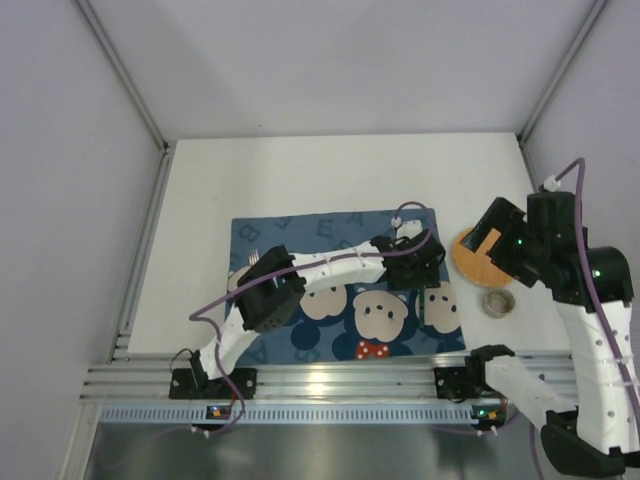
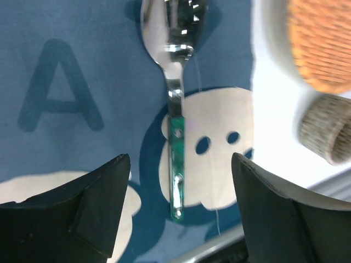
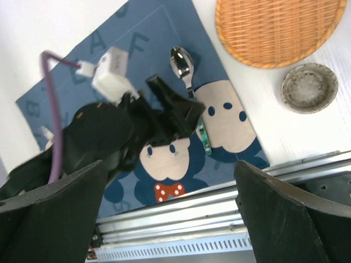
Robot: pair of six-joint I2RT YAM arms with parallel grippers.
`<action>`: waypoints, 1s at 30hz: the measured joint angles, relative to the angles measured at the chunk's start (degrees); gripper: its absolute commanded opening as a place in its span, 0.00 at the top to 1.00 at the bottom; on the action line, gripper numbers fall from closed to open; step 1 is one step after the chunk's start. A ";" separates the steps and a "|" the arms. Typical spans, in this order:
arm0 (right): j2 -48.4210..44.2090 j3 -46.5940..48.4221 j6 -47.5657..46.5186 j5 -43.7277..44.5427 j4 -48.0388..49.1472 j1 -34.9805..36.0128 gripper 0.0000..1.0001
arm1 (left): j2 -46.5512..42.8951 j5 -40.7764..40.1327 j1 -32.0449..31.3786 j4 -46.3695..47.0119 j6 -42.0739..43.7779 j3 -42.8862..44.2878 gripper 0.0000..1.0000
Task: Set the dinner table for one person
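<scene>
Bright even light, blurred wrist views

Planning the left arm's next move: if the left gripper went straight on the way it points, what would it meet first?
Probably the spoon, lying on the blue placemat between the fingers of the open left gripper, with the placemat just under it. Depth is unclear from the wrist view.

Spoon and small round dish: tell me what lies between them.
No object: only the blue placemat, then a bare strip of white dinner table, clearest in the right wrist view.
</scene>
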 measured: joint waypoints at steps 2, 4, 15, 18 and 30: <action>3.96 0.87 -0.35 1.42 0.52 -0.11 0.00 | -2.14 0.09 0.09 -1.25 0.59 0.00 0.18; 8.72 2.12 -1.20 1.81 1.66 -1.68 0.00 | -5.20 0.37 0.37 -3.17 1.44 0.00 0.18; 36.20 -9.03 -1.86 -14.67 24.61 -38.86 0.00 | -37.48 -2.73 8.00 -13.31 7.17 -13.62 0.19; 36.26 -17.44 -0.66 -15.04 28.35 -44.30 0.00 | -46.42 -4.15 11.78 -15.72 8.02 -20.79 0.19; 43.89 -27.04 -0.96 -15.78 40.83 -44.74 0.00 | -55.01 -3.48 19.39 -21.73 12.59 -32.04 0.20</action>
